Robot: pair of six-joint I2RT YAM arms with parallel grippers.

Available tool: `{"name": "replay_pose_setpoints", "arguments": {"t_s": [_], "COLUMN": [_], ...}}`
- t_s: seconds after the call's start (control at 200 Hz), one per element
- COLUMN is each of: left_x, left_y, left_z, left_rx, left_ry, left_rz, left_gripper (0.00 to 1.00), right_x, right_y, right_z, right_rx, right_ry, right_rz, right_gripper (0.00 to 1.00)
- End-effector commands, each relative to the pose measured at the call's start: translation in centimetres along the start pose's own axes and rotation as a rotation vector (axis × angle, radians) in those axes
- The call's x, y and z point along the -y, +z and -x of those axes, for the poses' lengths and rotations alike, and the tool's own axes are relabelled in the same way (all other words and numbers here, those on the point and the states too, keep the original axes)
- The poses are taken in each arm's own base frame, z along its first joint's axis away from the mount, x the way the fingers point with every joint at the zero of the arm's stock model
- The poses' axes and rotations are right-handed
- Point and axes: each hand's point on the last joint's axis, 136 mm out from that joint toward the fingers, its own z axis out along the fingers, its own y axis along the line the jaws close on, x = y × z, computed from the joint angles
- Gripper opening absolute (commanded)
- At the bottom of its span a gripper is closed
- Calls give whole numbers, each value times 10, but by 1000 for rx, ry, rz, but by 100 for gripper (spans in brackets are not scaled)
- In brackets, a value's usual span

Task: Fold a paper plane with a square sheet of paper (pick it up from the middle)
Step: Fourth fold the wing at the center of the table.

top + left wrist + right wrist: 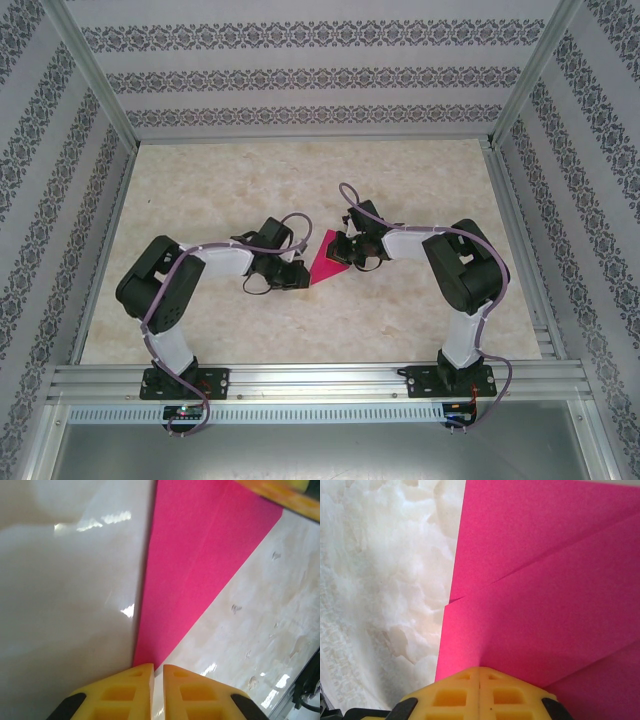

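The paper (327,263), folded to a magenta wedge, lies flat near the middle of the worktop (240,180), between the two arms. Its narrow tip points at the left fingers (131,692), which stand almost together with a thin slit between them. The tip reaches the left-hand finger, but I cannot tell whether it is pinched. At the wide end the right fingers (451,696) are clenched tight, tips touching the paper's face inside its edge; a grip there is not clear. The worktop is glossy, cream and marbled. Walls (300,75) papered in dark floral bands enclose it, with an aluminium rail (320,380) along the near edge.
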Motion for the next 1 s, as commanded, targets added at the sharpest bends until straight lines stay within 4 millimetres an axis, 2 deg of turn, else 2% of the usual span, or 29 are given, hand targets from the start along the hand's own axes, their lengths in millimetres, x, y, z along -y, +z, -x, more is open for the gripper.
{"name": "replay_pose_setpoints", "arguments": {"t_s": [0.0,0.12,0.22,0.295,0.37,0.47,0.644,0.994], "left_x": [-3,34,52,56,56,49,36,30], "left_y": [-10,-35,-49,-47,-37,-19,3,18], "left_z": [-17,15,39,54,63,68,64,63], "left_rx": [-44,71,157,183,174,150,94,59], "left_ry": [2,83,134,139,120,92,60,61], "left_rz": [38,-38,-54,-50,-61,-60,-56,-51], "left_gripper": [14,13,13,13,13,11,9,9], "right_x": [56,59,59,60,60,60,59,60], "right_y": [13,13,14,15,16,16,18,19], "right_z": [-26,-28,-28,-28,-29,-29,-30,-31], "right_rx": [-73,-75,-76,-78,-84,-85,-90,-96], "right_ry": [57,61,61,64,66,65,65,71], "right_rz": [-185,-191,-189,-189,-185,-183,-180,-185], "right_gripper": [5,5,5,5,5,5,5,5]}}
